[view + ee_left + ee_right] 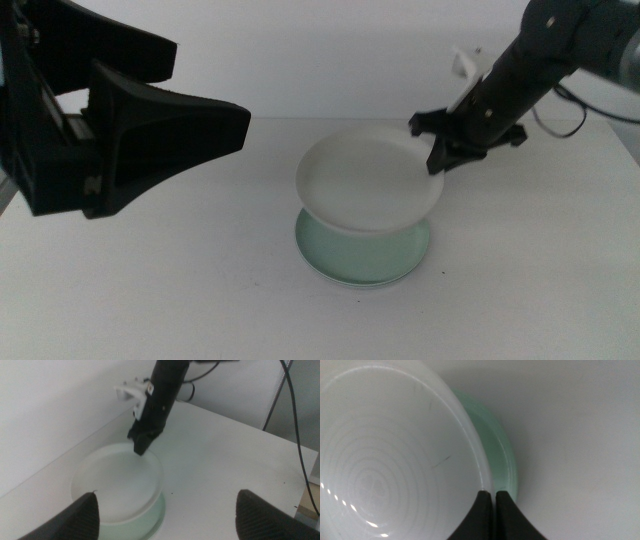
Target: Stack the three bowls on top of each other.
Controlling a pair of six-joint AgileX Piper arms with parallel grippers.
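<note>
A white bowl (365, 180) (117, 485) (385, 460) hangs tilted just above a mint green bowl (365, 262) (157, 515) (497, 455), which lies on the table near its middle. My right gripper (440, 150) (492, 494) comes in from the far right and is shut on the white bowl's far right rim. The white bowl covers the far half of the green one, leaving the green bowl's near half in sight. My left gripper (205, 85) (167, 494) is raised at the left, away from the bowls, open with nothing between its jaws.
The white table (150, 290) runs back to a pale wall. In the left wrist view, dark cables (295, 435) hang past the table's right edge.
</note>
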